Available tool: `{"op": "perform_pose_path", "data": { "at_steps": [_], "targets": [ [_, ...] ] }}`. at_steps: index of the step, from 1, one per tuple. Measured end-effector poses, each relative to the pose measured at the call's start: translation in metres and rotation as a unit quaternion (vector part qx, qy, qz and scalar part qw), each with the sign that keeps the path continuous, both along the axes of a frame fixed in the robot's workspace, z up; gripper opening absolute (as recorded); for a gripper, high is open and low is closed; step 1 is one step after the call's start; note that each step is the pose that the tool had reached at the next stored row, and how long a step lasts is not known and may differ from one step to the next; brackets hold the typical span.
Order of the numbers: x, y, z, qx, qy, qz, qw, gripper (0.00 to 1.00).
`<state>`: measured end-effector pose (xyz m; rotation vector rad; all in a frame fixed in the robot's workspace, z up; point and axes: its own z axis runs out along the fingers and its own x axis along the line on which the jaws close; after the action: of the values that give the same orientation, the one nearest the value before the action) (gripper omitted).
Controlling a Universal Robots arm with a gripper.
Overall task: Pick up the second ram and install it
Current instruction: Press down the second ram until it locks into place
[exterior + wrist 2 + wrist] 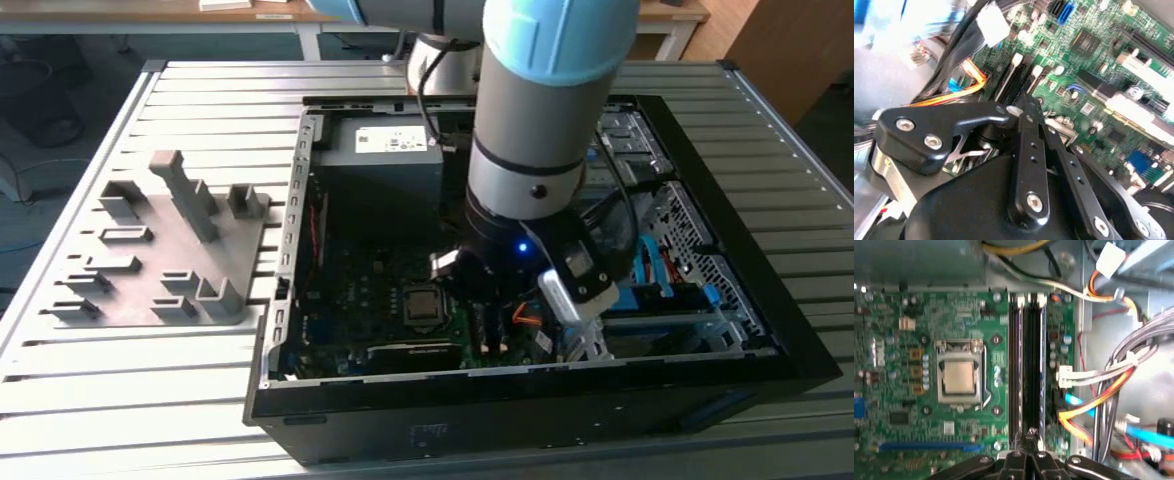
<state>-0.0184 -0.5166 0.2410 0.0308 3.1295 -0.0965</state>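
In the first wrist view, a thin dark blue-green ram (1042, 375) stands on edge in the outermost of the long black motherboard slots (1015, 370), beside the cables. My gripper (1031, 434) is shut, its black fingertips pressed together just over the near end of the slots, a little to the side of that stick. Nothing shows between the fingers (1026, 125) in the second wrist view. The same slots (1015, 80) with white latches lie just beyond the tips there. In the exterior view my gripper (497, 305) hangs low inside the open computer case (287, 330).
The processor socket (959, 377) lies beside the slots. Orange, blue and white cables (1104, 400) crowd the other side. A grey slotted holder block (167, 240) rests on the slatted table at the exterior view's left. The power supply (380, 160) sits in the case's far left corner.
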Motion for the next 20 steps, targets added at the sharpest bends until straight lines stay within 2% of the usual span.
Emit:
{"op": "perform_pose_path", "data": {
  "at_steps": [8, 9, 12, 18, 20],
  "targets": [
    [0.0, 0.0366, 0.0001, -0.0001, 0.0, 0.0, 1.0, 0.1],
    [0.0, 0.0401, 0.0001, -0.0002, 0.0, 0.0, 1.0, 0.1],
    [0.0, 0.0431, 0.0039, -0.0001, 0.0, 0.0, 1.0, 0.1],
    [0.0, 0.0437, 0.0295, 0.0, -0.0002, 0.0, 1.0, 0.1],
    [0.0, 0.0437, 0.0325, -0.0001, -0.0002, 0.0, 1.0, 0.1]
  ]
}}
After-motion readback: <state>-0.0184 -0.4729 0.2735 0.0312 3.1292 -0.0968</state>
